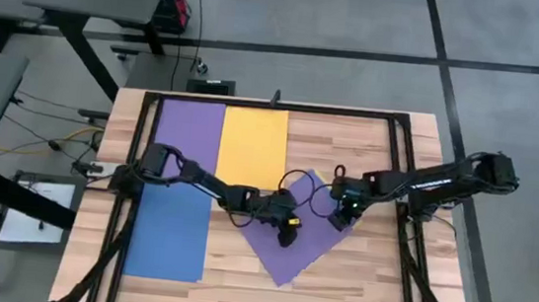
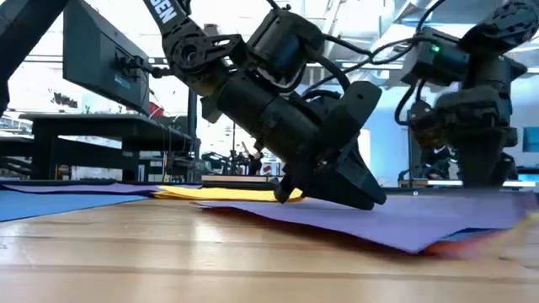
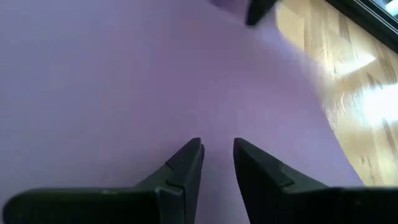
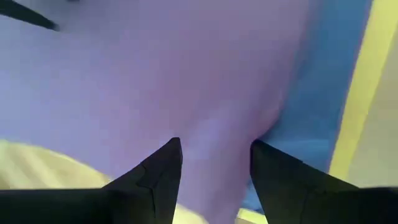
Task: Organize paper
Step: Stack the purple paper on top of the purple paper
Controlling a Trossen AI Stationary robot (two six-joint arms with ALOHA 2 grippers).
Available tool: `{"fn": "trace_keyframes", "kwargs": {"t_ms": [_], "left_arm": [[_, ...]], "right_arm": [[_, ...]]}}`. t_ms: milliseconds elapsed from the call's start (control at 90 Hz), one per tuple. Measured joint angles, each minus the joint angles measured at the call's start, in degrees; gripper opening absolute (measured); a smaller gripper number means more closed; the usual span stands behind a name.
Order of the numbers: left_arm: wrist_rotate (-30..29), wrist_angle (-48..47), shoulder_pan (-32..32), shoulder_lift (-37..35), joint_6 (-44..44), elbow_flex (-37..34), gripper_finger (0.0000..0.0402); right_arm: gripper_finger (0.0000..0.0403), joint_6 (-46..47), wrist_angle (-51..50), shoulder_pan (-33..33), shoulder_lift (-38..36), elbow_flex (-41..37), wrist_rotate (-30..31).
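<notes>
A purple sheet (image 1: 292,231) lies skewed, corner toward the near edge, at the table's middle. Its near corner (image 2: 421,242) is raised a little over a red-orange sheet (image 2: 472,244). Another purple sheet (image 1: 190,129), a yellow sheet (image 1: 253,146) and a blue sheet (image 1: 171,231) lie flat and squared at the left. My left gripper (image 1: 286,234) is down on the skewed sheet's middle, with a narrow gap between its fingers. My right gripper (image 1: 342,218) stands open at that sheet's right corner. My left gripper sets both fingertips (image 3: 193,149) on the middle of the skewed purple sheet (image 3: 124,93), with nothing between them. It comes from above, slanting from the table's left (image 2: 290,195). The sheet lies flat under it. My right gripper's open fingertips (image 4: 168,149) rest on the purple sheet near its right corner (image 4: 217,137), from above. The paper between them bulges up slightly. Blue and yellow paper (image 4: 323,93) shows just past the sheet's edge.
A black frame (image 1: 274,105) runs along the table's far edge and down both sides. Bare wood (image 1: 369,146) lies at the far right and along the near edge. A white printed sheet (image 1: 30,222) sits off the table at the left.
</notes>
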Motion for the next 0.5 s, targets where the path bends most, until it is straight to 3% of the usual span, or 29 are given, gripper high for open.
{"fn": "trace_keyframes", "kwargs": {"t_ms": [389,500], "left_arm": [[-0.2,0.2,0.0,0.0,0.2,0.0,0.0081],[-0.2,0.2,0.0,0.0,0.2,0.0,0.0081]], "right_arm": [[0.0171,-0.5,5.0,-0.6,-1.6,-0.4,0.1],[0.0171,-1.5,7.5,0.0,-3.7,-0.4,-3.0]]}}
